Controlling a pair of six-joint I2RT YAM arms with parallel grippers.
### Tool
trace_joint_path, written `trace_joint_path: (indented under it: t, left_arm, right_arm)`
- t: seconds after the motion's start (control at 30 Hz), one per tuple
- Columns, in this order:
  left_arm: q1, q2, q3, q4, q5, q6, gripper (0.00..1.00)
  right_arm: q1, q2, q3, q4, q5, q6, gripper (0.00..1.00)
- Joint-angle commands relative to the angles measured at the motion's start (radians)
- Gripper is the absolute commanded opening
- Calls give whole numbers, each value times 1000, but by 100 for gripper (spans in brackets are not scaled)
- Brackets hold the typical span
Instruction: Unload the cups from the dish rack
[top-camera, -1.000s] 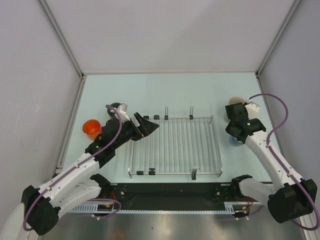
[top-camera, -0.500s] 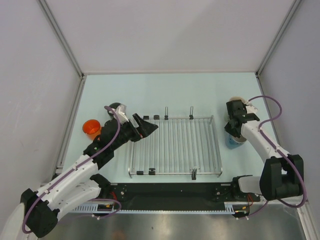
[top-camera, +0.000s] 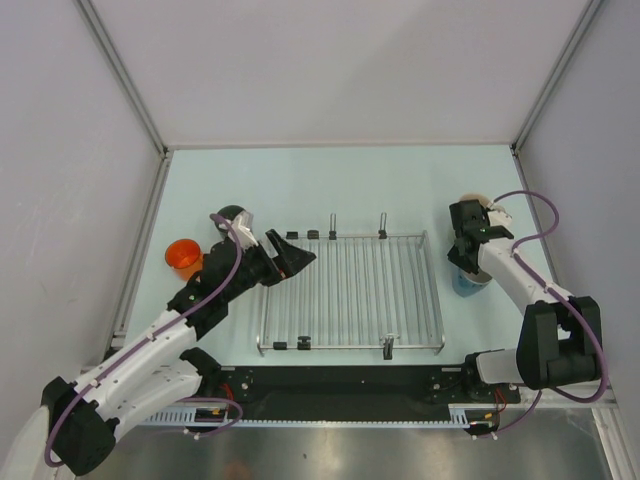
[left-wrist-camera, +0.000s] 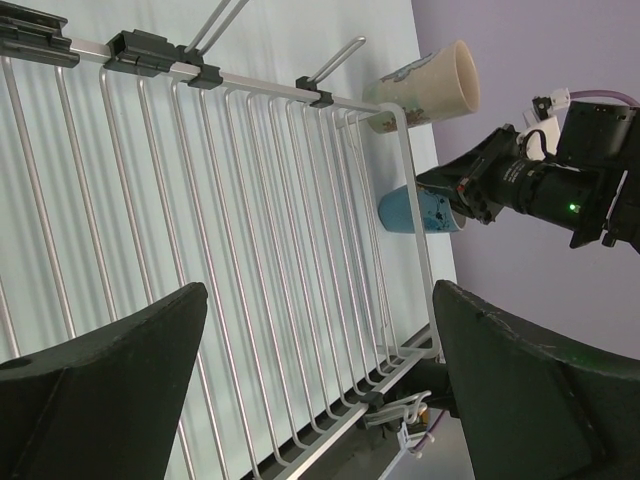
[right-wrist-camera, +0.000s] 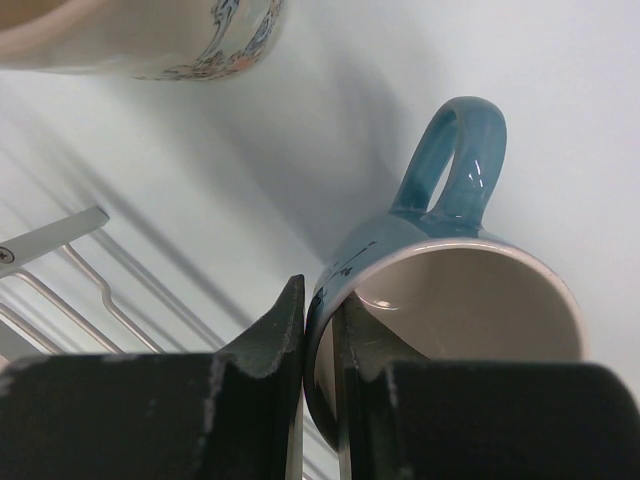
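Clenched, at the right gripper (right-wrist-camera: 318, 312), on the rim wall of the small glossy blue handled mug (right-wrist-camera: 450, 290), with one black finger outside the wall and the other down inside the bowl. Directly under the fingers, then, upright and mouth up. Looks set on the pale green tabletop (top-camera: 300, 180) just right of the flat silver wire dish rack (top-camera: 350, 290), though cannot confirm contact with the surface. Handle turned away from the rack wires, clear of the grip. Probably needs only a loosening and a straight rise off the rim, with no sideways drag, so as not to tip it.

Just beyond the blue mug and apart from it, the cream-beige patterned mug (right-wrist-camera: 150, 35), also off the rack and close enough to mind on the way up.

Across at the left gripper (left-wrist-camera: 320, 300), spread wide and holding nothing, hovering over the far-left corner of the rack. No cup to be seen on the bars in any view. Left of that arm, a bright orange mug (top-camera: 182, 257) on the table, and behind the wrist a dark grey-green mug (top-camera: 229, 211), partly hidden. No sign of a yellow one. Nearly finished, by this reckoning. Right arm much the nearer to the blue mug, left arm well apart from it.
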Motion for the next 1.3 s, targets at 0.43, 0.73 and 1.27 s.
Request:
trace_joint_path:
  t: [0.43,0.73,1.27]
  left_arm:
    - [6,8,-26,35,13,-26,100]
    - [5,9,-23,35,9,-24,100]
    - [2,84,112,-135,-63,123,100]
  right_arm:
    - [-1,-26,-48,73,10,-18,24]
    - [-1,-91,24,16,17,-37,31]
    - [244,-425,227,-27,42,-63,76]
